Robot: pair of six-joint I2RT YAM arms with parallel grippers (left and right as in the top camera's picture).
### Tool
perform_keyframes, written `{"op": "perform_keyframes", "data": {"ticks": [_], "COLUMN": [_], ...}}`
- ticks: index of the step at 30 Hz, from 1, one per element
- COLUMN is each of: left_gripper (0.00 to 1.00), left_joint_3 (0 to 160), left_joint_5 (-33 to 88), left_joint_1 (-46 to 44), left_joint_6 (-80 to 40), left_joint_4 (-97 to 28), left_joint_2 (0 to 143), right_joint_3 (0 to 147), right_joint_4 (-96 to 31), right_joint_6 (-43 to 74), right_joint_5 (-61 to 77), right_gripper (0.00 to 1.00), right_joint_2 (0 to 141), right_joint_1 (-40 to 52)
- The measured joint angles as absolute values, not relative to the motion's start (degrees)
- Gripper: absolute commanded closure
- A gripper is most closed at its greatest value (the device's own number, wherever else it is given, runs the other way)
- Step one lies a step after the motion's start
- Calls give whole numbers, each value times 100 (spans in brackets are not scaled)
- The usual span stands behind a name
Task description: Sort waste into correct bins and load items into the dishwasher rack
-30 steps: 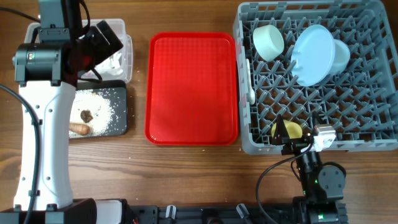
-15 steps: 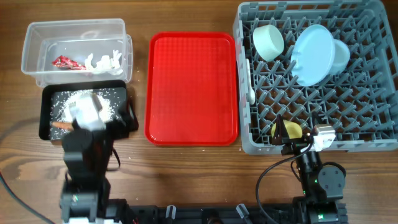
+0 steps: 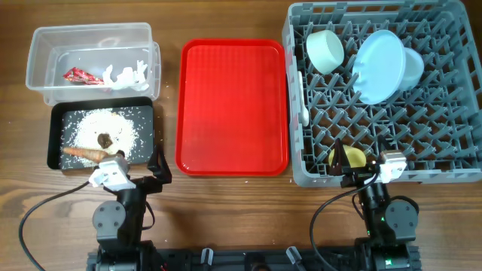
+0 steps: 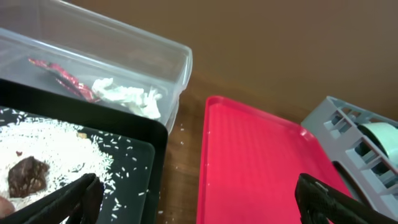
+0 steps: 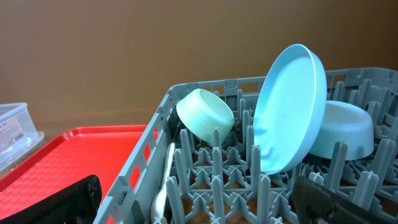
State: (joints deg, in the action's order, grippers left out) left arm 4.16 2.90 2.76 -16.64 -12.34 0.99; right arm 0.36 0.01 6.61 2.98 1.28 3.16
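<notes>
The clear tub (image 3: pixel 45 45) holds the red wrapper (image 3: pixel 81 75) and white tissue (image 3: pixel 126 74); both also show in the left wrist view (image 4: pixel 59 73) (image 4: pixel 127 98). The black tray (image 3: pixel 53 135) holds rice (image 3: pixel 113 128), the dark brown lump (image 3: pixel 105 140) and the carrot stick (image 3: pixel 86 153). The grey rack (image 3: pixel 376 150) holds the pale green bowl (image 3: pixel 325 50), pale blue plate (image 3: pixel 379 65), light blue bowl (image 3: pixel 413 68), yellow cup (image 3: pixel 346 159) and white spoon (image 3: pixel 303 94). My left gripper (image 4: pixel 196 202) is open and empty at the front left. My right gripper (image 5: pixel 205 199) is open and empty at the rack's front.
The flat red tray (image 3: pixel 232 105) lies between the bins and the rack. A few loose rice grains (image 4: pixel 180 127) lie on the wood beside the black tray.
The left arm has drawn back from over the bins to its rest at the table's front edge. The right arm has not moved.
</notes>
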Motion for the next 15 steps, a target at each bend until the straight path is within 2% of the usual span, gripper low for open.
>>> {"op": "perform_keyframes", "data": {"ticks": [3, 7, 15], "left_gripper": [0, 0, 0], "left_joint_3": [403, 204, 80], "left_joint_5": [290, 287, 287], "left_joint_1": [276, 276, 276], "left_joint_6": [-1664, -1664, -1684], "left_joint_4": [-1157, -161, -427], "left_joint_2": [84, 78, 78], "right_joint_3": [36, 36, 36], "right_joint_4": [1, 1, 1], "right_joint_6": [661, 661, 661], "right_joint_5": [301, 298, 298], "right_gripper": [0, 0, 0], "right_joint_2": [128, 128, 128], "right_joint_1": [316, 316, 316]}}
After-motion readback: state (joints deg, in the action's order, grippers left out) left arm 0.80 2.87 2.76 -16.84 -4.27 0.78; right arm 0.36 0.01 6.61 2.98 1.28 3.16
